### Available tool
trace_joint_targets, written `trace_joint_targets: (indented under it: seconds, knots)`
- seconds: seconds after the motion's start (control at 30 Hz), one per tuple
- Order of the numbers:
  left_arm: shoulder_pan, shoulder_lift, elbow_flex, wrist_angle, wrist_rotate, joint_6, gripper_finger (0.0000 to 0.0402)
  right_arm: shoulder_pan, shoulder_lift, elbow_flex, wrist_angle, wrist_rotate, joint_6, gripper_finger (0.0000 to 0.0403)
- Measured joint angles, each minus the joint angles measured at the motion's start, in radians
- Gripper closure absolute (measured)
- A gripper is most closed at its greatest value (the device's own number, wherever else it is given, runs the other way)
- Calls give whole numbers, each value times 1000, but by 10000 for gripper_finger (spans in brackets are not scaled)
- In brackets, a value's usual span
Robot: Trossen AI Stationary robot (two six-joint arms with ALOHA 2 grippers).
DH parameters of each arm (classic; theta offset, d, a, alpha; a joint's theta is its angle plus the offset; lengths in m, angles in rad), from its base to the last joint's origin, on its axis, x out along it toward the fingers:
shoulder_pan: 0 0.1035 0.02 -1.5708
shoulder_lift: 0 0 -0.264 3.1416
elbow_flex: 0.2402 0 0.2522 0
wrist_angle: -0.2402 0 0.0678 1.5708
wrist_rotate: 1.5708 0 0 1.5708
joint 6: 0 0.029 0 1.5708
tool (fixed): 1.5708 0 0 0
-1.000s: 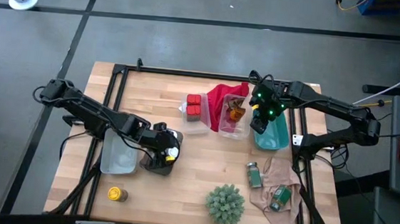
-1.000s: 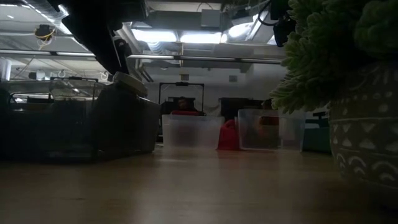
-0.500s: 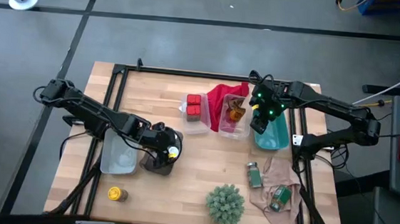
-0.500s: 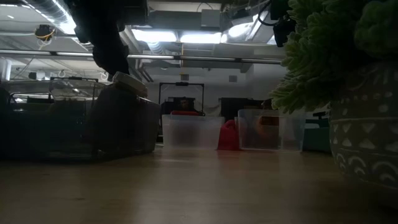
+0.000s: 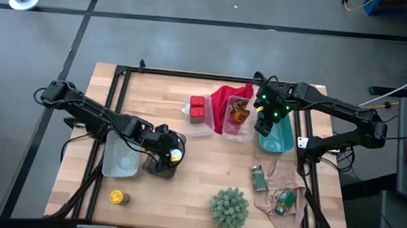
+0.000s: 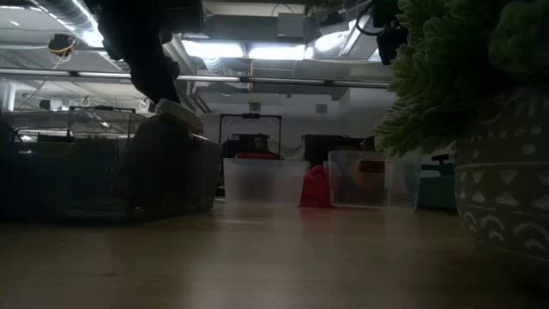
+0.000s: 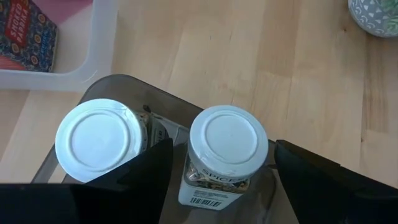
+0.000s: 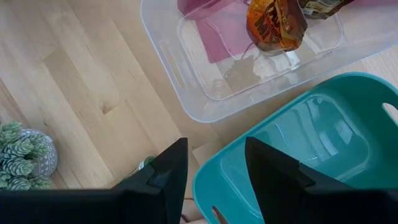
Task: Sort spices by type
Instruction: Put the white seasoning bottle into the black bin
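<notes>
Almost nothing had shifted in the last half second. A second earlier, the left arm had sat slightly differently. The left gripper (image 7: pixel 217 180) hung spread around a white-lidded spice jar (image 7: pixel 227 146), beside its twin (image 7: pixel 99 140) in the grey bin (image 5: pixel 157 165) near the tabletop's left-centre. The right gripper (image 8: pixel 214 165) stayed spread over the teal bin (image 8: pixel 311 149).

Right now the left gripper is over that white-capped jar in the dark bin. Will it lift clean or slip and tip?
Probably lifts clean: the left gripper is open with the white-capped jar between its fingers. The square, smooth-looking body could twist or slip in a light grip. The second white-capped jar stands close beside it in the dark bin, so a finger might nudge that one.
</notes>
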Motion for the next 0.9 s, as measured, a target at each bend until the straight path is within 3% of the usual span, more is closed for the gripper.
trace_joint_targets:
  seconds: [0.43,0.73,0.9]
  knots:
    - [0,61,0,28,-10,25,138,0,0,0,0,0,0,242]
    - [-2,61,0,20,-27,30,208,0,0,0,0,0,0,242]
    - [-16,61,0,16,-27,30,211,0,0,0,0,0,0,242]
